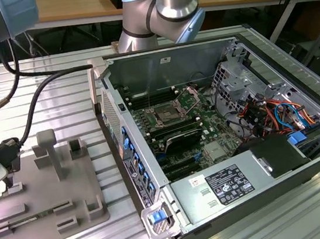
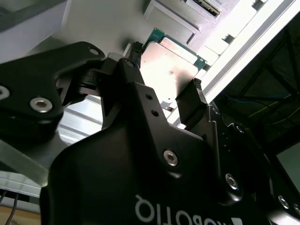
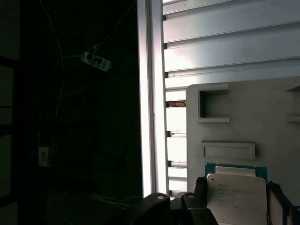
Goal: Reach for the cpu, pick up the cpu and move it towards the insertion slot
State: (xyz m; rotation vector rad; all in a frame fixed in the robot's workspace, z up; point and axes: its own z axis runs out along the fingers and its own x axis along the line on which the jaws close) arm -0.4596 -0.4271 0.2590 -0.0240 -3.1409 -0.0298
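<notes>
Half done, I reckon: my gripper (image 2: 165, 70) has its jaws clamped on the cpu (image 3: 236, 194) at the grey tray (image 1: 69, 190); the insertion slot (image 1: 165, 116) sits well apart, toward the exterior view's right.

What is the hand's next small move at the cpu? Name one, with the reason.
Probably lift the cpu clear of the tray. The hand already holds the cpu between its jaws at the grey tray; the insertion slot is off in the open case.
</notes>
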